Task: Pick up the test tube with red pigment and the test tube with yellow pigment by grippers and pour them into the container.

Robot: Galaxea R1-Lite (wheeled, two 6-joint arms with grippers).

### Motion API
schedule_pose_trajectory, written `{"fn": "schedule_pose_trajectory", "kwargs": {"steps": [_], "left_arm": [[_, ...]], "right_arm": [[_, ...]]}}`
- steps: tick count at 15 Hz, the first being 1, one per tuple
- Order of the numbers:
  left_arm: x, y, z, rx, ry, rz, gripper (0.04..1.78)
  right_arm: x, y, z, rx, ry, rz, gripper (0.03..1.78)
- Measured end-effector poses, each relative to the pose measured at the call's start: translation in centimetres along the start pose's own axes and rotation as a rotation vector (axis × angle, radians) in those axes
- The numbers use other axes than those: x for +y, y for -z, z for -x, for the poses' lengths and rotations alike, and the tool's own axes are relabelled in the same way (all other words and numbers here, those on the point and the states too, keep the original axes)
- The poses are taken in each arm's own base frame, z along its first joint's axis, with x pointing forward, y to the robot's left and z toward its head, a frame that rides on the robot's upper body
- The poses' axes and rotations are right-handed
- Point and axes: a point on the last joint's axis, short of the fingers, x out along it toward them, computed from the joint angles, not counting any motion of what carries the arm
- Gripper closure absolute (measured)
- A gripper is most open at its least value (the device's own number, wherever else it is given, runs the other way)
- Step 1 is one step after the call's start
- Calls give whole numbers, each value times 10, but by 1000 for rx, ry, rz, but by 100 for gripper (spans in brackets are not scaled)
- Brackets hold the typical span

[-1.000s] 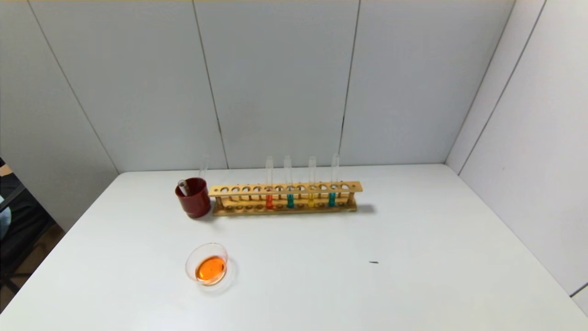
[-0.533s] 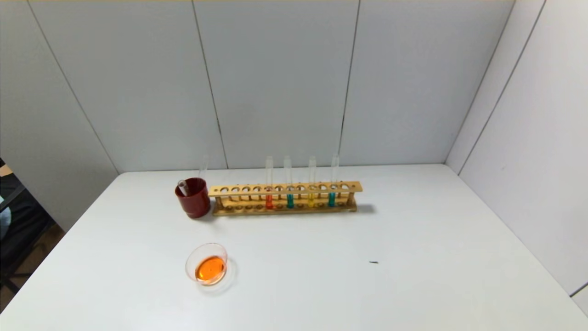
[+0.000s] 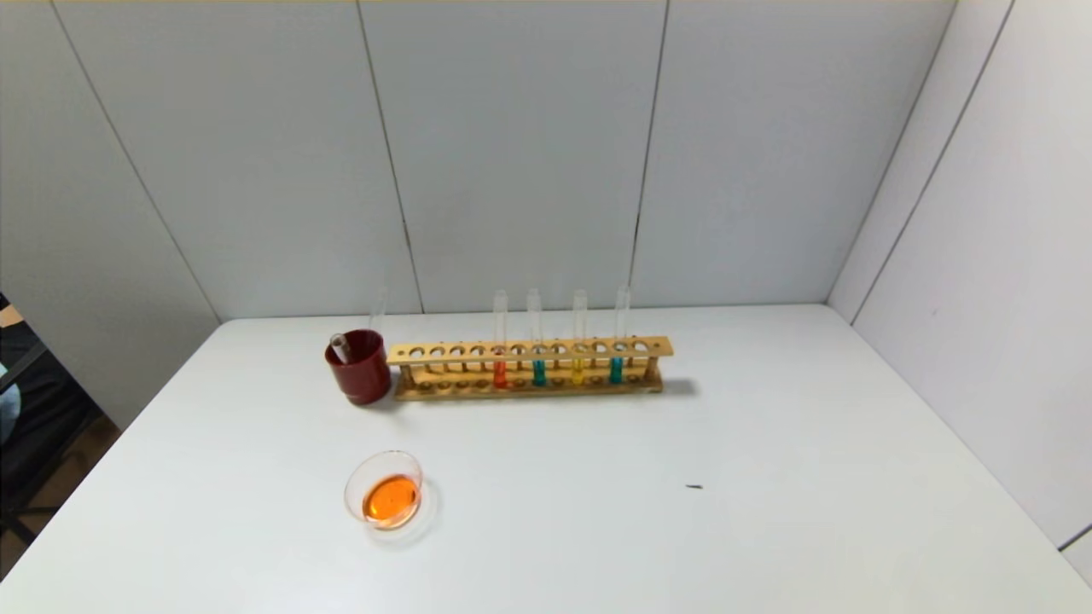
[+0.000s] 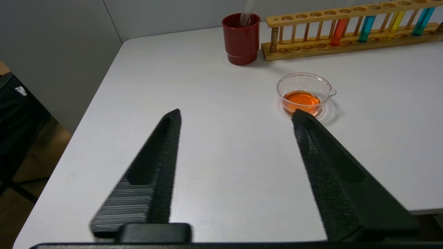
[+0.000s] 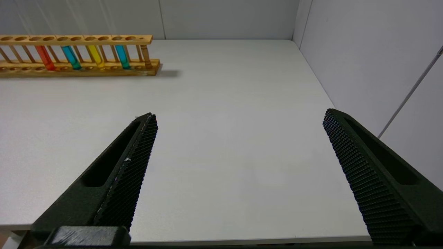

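Note:
The test tube with red pigment (image 3: 500,372) and the test tube with yellow pigment (image 3: 578,370) stand upright in a wooden rack (image 3: 529,350) at the back of the white table; both also show in the left wrist view (image 4: 339,28) (image 4: 395,21) and the right wrist view (image 5: 44,57) (image 5: 95,56). The container (image 3: 384,489), a clear glass dish holding orange liquid, sits at the front left (image 4: 305,92). My left gripper (image 4: 237,116) is open and empty at the table's front edge, short of the dish. My right gripper (image 5: 238,117) is open and empty at the front edge, right of the rack. Neither gripper shows in the head view.
Two teal-tipped tubes (image 3: 538,372) (image 3: 616,369) stand in the same rack. A dark red cup (image 3: 361,367) with clear tubes in it stands against the rack's left end. A small dark speck (image 3: 694,487) lies on the table. Walls close in behind and on the right.

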Motion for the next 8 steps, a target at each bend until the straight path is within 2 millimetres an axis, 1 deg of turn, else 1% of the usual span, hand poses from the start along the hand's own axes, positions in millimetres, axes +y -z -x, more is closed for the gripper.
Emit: {"fn": "schedule_pose_trajectory", "kwargs": {"steps": [2, 4, 6, 8], "left_arm": [[0, 0, 0, -1, 3, -4, 114], [0, 0, 0, 0, 5, -5, 145], [0, 0, 0, 1, 5, -5, 163], [0, 0, 0, 0, 5, -5, 172]], "right_arm": [[0, 0, 0, 0, 0, 0, 6], [0, 0, 0, 0, 1, 0, 6], [0, 0, 0, 0, 1, -1, 6], [0, 0, 0, 0, 1, -1, 6]]}}
